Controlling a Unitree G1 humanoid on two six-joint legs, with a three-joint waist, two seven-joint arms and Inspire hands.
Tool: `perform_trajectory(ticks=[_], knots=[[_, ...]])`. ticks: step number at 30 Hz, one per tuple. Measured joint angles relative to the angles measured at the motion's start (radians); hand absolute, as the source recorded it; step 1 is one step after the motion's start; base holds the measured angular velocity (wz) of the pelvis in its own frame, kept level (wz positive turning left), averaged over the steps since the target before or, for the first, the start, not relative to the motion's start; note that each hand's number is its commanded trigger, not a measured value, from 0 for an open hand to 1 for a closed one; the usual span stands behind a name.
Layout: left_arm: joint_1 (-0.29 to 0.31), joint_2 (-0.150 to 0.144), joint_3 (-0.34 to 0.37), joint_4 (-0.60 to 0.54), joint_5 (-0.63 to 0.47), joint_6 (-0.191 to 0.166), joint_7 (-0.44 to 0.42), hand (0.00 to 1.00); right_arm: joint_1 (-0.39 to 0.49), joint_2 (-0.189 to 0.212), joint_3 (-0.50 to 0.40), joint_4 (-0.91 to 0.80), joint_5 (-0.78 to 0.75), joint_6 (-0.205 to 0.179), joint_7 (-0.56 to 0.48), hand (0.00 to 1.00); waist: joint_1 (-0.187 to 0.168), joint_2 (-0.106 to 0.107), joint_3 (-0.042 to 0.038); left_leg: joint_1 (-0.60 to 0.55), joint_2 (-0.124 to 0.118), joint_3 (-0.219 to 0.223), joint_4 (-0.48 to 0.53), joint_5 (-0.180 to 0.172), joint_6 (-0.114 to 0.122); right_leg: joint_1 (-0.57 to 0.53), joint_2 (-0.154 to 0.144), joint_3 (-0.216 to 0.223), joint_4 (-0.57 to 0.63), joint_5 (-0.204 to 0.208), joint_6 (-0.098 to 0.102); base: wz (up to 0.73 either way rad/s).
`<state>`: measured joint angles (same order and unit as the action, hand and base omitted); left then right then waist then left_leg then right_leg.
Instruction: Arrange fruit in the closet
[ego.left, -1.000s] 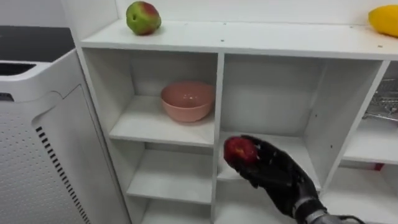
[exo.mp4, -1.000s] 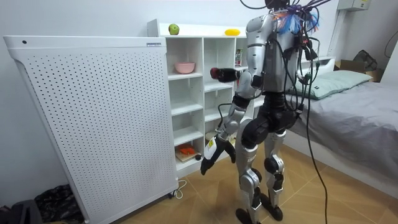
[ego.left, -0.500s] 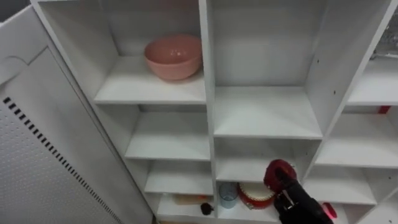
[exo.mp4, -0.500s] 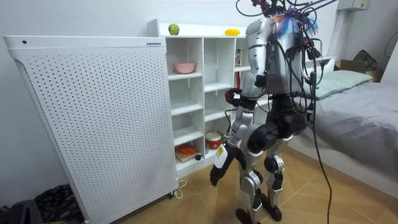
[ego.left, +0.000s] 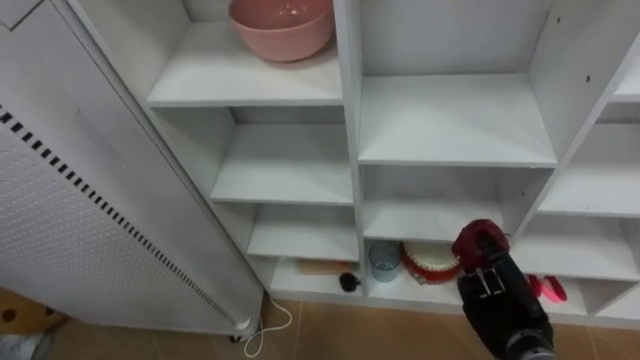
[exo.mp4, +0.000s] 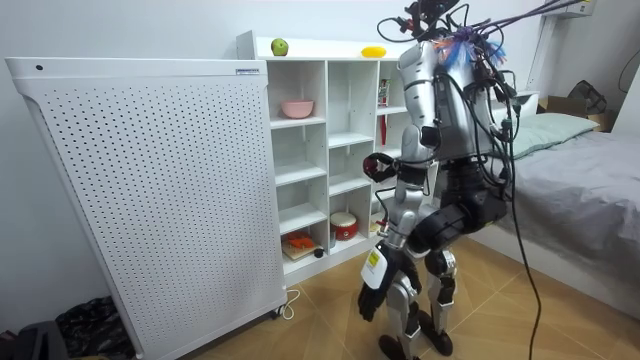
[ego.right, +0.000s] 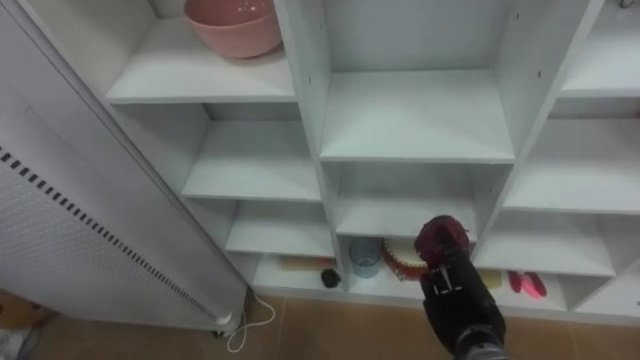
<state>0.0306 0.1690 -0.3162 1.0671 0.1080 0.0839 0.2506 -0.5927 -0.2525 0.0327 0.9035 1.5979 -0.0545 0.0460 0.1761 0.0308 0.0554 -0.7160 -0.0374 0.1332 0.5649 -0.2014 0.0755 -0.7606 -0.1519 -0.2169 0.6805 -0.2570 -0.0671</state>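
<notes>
My right hand (ego.left: 503, 305) is shut on a red apple (ego.left: 478, 243), its back toward the camera. It hovers in front of the white closet's (ego.left: 455, 160) lower shelves, over the middle column. In the room view the apple (exo.mp4: 376, 164) is held at waist height before the shelves, and I stand bent at the knees facing the closet. A green apple (exo.mp4: 279, 47) and a yellow fruit (exo.mp4: 373, 51) lie on the closet's top. My left hand (exo.mp4: 367, 299) hangs low beside my legs with loose fingers.
A pink bowl (ego.left: 282, 22) sits on an upper left shelf. On the bottom shelf stand a red round tin (ego.left: 428, 263), a blue cup (ego.left: 383, 258) and small items. A white perforated panel (ego.left: 70, 200) flanks the closet on the left. A bed (exo.mp4: 570, 150) stands behind me.
My right hand has come down with the red apple from upper-shelf height to the lower shelves. My body has bent lower and the head camera has tilted down. The left hand swung back.
</notes>
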Motion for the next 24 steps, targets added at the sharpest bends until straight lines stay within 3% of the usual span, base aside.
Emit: perform_trajectory(ticks=[7, 13, 20, 24], knots=[[0.006, 0.005, -0.001, -0.015, -0.039, -0.002, 0.017, 0.00, -0.045, -0.040, -0.021, 0.000, -0.001, -0.019, -0.022, 1.00, 0.024, 0.007, -0.0016, -0.066, 0.007, -0.007, 0.060, -0.008, -0.004, -0.052, -0.010, -0.020, 0.052, -0.015, -0.015, 0.10], [0.013, 0.005, -0.001, -0.043, -0.038, -0.003, 0.017, 0.00, -0.070, -0.065, -0.058, 0.000, 0.003, -0.019, -0.023, 1.00, 0.046, 0.007, -0.0020, -0.107, 0.002, 0.003, 0.101, -0.012, -0.001, -0.092, -0.040, -0.033, 0.116, -0.040, -0.022, 0.16], [0.058, 0.009, -0.001, -0.090, -0.038, 0.002, 0.023, 0.00, -0.122, -0.081, -0.094, 0.000, 0.003, -0.013, -0.063, 1.00, 0.052, 0.006, -0.0028, -0.187, 0.008, -0.001, 0.171, -0.026, -0.001, -0.157, -0.052, -0.047, 0.176, -0.054, -0.034, 0.08], [0.077, 0.012, -0.001, -0.108, -0.038, 0.002, 0.023, 0.00, -0.132, -0.094, -0.116, 0.000, 0.004, -0.017, -0.105, 1.00, 0.051, 0.005, -0.0043, -0.214, 0.010, -0.006, 0.209, -0.040, 0.004, -0.176, -0.056, -0.050, 0.204, -0.062, -0.031, 0.04]])
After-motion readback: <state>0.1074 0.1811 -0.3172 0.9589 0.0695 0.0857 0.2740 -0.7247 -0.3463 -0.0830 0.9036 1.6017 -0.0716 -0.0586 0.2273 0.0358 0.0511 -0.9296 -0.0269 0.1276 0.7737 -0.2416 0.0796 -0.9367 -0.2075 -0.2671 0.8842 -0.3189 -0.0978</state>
